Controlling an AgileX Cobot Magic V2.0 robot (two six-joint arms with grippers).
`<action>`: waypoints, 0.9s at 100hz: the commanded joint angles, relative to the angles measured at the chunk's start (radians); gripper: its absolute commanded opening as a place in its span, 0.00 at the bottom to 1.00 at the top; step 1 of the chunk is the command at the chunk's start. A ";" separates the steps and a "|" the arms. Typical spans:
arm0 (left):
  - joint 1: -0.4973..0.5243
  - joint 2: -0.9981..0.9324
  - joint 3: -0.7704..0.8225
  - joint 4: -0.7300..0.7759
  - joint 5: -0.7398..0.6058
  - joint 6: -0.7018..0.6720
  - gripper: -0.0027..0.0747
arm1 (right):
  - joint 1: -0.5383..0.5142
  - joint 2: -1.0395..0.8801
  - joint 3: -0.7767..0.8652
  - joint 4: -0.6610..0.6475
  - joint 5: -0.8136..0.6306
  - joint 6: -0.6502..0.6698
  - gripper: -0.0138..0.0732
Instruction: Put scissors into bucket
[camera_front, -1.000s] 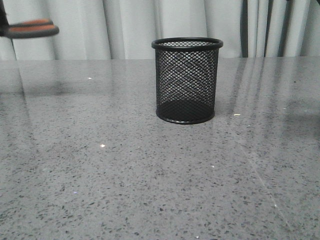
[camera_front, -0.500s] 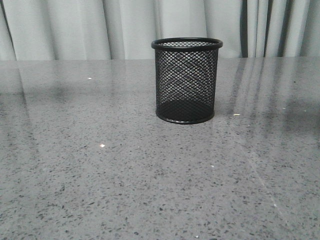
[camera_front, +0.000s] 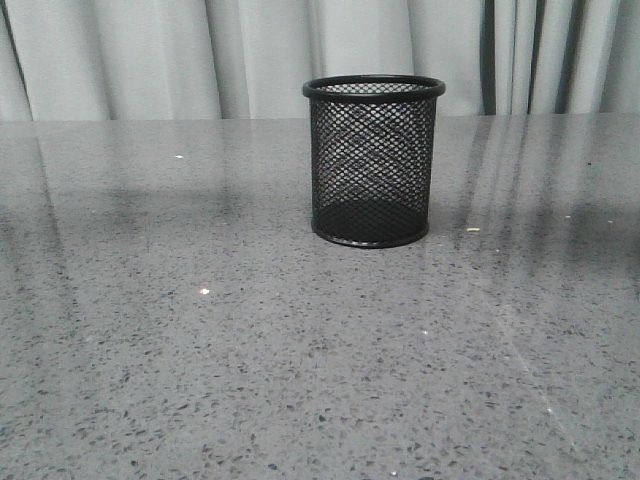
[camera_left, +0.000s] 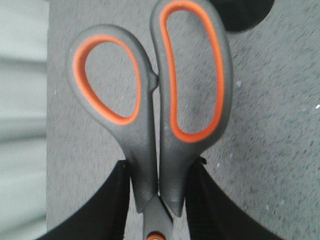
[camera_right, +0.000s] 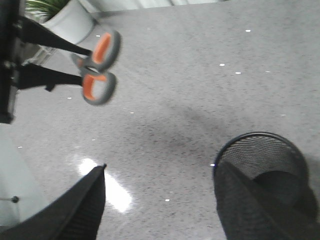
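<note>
Left gripper (camera_left: 159, 200) clamped on scissors (camera_left: 155, 115) just below handles; loops stick out past fingers (camera_left: 112, 210) toward frame top, long axis in line with fingers. Blades hidden. Right gripper (camera_right: 160, 205) spread wide, holding nothing. Bucket (camera_front: 374, 160) upright at upper centre of front frame on grey table (camera_front: 200, 350); scissors out of that frame, airborne in upper left of right wrist frame, blurred.
</note>
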 joint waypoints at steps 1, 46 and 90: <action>-0.057 -0.037 -0.025 -0.036 0.007 -0.003 0.03 | 0.000 -0.017 -0.035 0.096 0.001 -0.030 0.65; -0.256 -0.037 -0.025 -0.036 -0.091 -0.031 0.03 | 0.000 -0.014 -0.035 0.180 0.091 -0.062 0.65; -0.331 -0.037 -0.025 -0.046 -0.164 -0.032 0.03 | 0.000 0.011 -0.035 0.259 0.124 -0.091 0.65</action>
